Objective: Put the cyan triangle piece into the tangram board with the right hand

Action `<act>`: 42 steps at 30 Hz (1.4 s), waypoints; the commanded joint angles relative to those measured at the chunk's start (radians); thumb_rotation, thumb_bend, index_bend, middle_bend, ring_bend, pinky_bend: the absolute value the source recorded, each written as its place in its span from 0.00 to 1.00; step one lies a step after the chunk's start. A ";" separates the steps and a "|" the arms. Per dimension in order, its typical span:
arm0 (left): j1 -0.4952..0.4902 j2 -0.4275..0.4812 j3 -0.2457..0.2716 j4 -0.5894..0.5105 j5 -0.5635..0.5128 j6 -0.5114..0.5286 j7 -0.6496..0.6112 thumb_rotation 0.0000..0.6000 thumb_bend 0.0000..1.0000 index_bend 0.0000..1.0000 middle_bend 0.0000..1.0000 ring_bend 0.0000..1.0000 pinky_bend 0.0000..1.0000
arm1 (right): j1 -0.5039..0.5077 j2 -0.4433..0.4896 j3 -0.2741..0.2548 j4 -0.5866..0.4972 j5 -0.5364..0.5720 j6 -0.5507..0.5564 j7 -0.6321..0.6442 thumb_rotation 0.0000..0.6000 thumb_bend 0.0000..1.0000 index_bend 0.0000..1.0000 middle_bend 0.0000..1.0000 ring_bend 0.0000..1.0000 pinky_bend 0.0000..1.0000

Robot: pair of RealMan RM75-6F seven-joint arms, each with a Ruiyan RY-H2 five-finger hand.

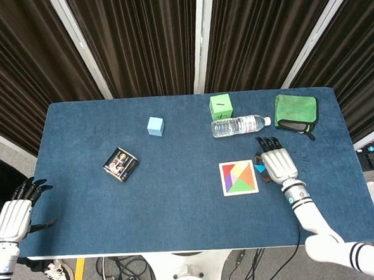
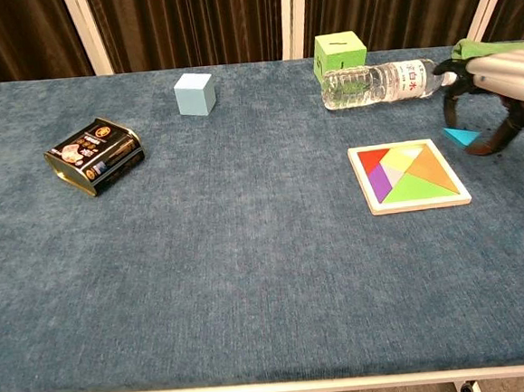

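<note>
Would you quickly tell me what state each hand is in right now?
Left hand: open, holding nothing.
Right hand: pinching the small cyan triangle piece.

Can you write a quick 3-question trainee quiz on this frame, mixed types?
1. True or false: the right hand holds the small cyan triangle piece beside the far right corner of the square wooden tangram board.
2. Multiple choice: what lies on its side just beyond the board? A) clear plastic water bottle B) light blue cube C) black printed tin
3. Fill in: the left hand hangs off the table's ___ edge, holding nothing.

Key: 1 true; 2 A; 3 left.
</note>
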 commanded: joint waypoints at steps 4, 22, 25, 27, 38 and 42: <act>-0.001 0.001 -0.002 0.000 -0.003 -0.002 0.003 1.00 0.07 0.25 0.15 0.04 0.15 | 0.086 -0.008 -0.006 0.091 -0.034 -0.105 0.048 1.00 0.20 0.53 0.00 0.00 0.00; 0.002 -0.003 -0.001 0.008 -0.007 -0.004 -0.002 1.00 0.07 0.26 0.15 0.04 0.15 | 0.172 -0.044 -0.061 0.194 -0.173 -0.182 0.220 1.00 0.21 0.54 0.00 0.00 0.00; 0.002 -0.003 -0.002 0.009 -0.007 -0.003 -0.003 1.00 0.07 0.26 0.15 0.04 0.15 | 0.177 -0.046 -0.066 0.201 -0.175 -0.184 0.226 1.00 0.21 0.54 0.00 0.00 0.00; 0.002 -0.004 -0.002 0.010 -0.008 -0.004 -0.004 1.00 0.07 0.26 0.15 0.04 0.15 | 0.179 -0.047 -0.070 0.204 -0.174 -0.184 0.228 1.00 0.21 0.54 0.00 0.00 0.00; 0.003 -0.004 -0.001 0.014 -0.010 -0.007 -0.006 1.00 0.07 0.26 0.15 0.04 0.15 | 0.190 -0.049 -0.080 0.218 -0.156 -0.186 0.219 1.00 0.21 0.54 0.00 0.00 0.00; 0.003 -0.003 -0.002 0.014 -0.009 -0.006 -0.006 1.00 0.07 0.26 0.15 0.04 0.15 | 0.194 -0.049 -0.083 0.218 -0.153 -0.188 0.222 1.00 0.21 0.53 0.00 0.00 0.00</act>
